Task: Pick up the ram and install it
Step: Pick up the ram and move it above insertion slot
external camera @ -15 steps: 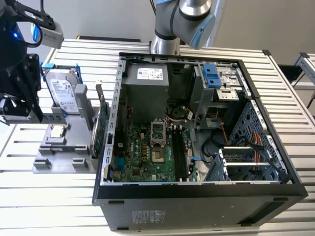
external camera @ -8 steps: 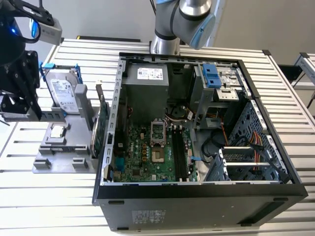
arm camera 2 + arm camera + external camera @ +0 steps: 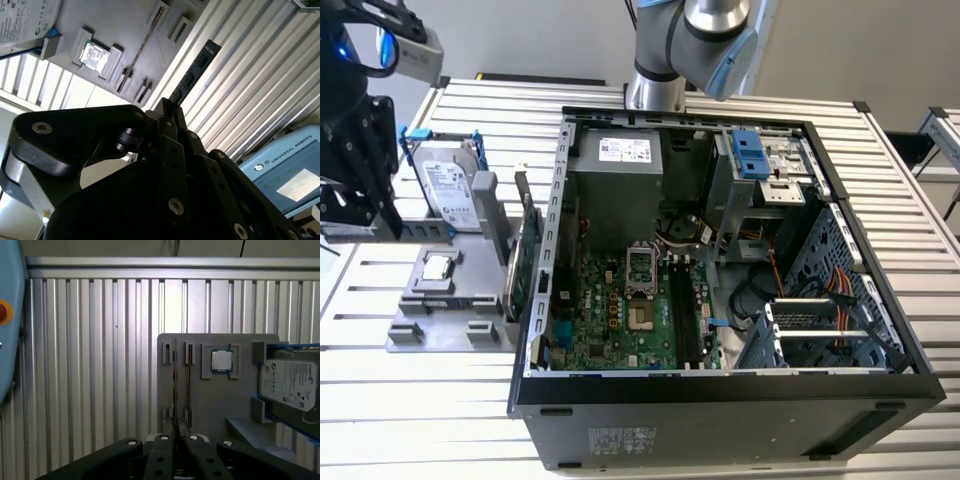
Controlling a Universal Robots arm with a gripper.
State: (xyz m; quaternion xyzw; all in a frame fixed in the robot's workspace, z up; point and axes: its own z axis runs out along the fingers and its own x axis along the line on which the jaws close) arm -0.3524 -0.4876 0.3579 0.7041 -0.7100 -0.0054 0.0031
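Above the grey holder point(image 3: 117, 22), the fingers point(image 3: 169, 125) clamp one end of the ram point(image 3: 192, 75).

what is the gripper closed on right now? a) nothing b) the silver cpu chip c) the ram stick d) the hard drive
c: in the second wrist view the gripper is shut on the ram, which juts out beyond it over the slatted table, while the cpu chip and the hard drive lie on the grey holder.
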